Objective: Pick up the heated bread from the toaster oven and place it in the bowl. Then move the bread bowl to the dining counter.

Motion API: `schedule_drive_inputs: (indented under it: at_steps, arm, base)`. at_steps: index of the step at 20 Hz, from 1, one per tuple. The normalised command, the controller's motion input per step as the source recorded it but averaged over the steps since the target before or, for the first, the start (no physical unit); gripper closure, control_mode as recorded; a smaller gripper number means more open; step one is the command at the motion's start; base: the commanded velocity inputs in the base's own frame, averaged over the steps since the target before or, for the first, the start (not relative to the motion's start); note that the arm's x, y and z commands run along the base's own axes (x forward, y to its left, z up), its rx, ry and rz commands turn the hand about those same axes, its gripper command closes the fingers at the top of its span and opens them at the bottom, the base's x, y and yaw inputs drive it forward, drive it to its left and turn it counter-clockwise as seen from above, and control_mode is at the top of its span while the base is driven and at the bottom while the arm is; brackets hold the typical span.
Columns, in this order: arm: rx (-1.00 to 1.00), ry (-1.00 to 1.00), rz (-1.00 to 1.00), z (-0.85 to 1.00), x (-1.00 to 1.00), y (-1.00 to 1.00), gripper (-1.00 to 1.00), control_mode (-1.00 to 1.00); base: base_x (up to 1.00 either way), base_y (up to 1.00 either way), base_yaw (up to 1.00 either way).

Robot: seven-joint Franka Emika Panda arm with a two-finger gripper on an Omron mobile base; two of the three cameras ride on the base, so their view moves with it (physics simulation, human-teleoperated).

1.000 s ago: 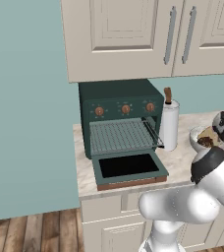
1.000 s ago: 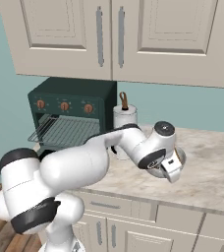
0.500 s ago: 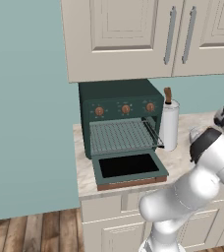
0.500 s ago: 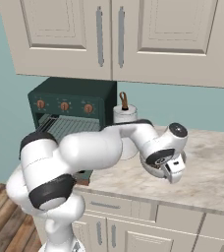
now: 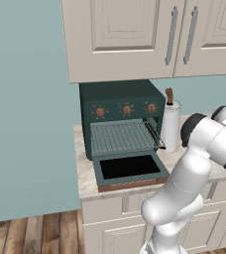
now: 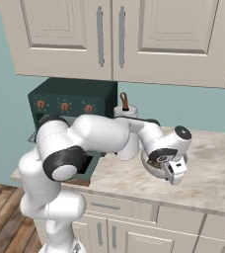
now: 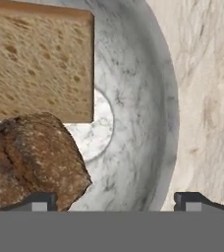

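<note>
Cream wall cabinets (image 5: 149, 34) over marbled counter (image 6: 213, 173). Toaster oven (image 5: 122, 116) at counter's left end, door (image 5: 130, 168) dropped open, wire rack (image 5: 122, 138) pulled out. White canister (image 5: 171, 125) just beside its right side. Bowl (image 7: 148, 123) right of canister, holding a flat bread slice (image 7: 40, 64) and a dark crusty chunk (image 7: 30, 157). Gripper (image 7: 115, 201) hangs over bowl, fingers spread, gripping nothing.
</note>
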Motion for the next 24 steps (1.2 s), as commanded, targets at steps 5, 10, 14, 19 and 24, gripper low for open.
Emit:
schedule_drive_inputs:
  at_steps: [5, 10, 14, 19, 24]
  arm:
    - [0.01, 0.00, -0.06, -0.34, 0.00, -0.02, -1.00, -1.00]
    - [0.00, 0.00, -0.08, -0.32, 0.00, 0.00, 1.00, -1.00]
    - [0.00, 0.00, -0.02, -0.06, 0.01, 0.00, 1.00, -1.00]
    - [0.00, 0.00, -0.01, -0.04, 0.01, 0.01, 1.00, -1.00]
    - [0.00, 0.00, 0.00, -0.04, 0.00, 0.04, 1.00, -1.00]
  base:
    - [0.00, 0.00, 0.00]
    - [0.00, 0.00, 0.00]
    - [0.00, 0.00, 0.00]
    - [0.00, 0.00, 0.00]
    - [0.00, 0.00, 0.00]
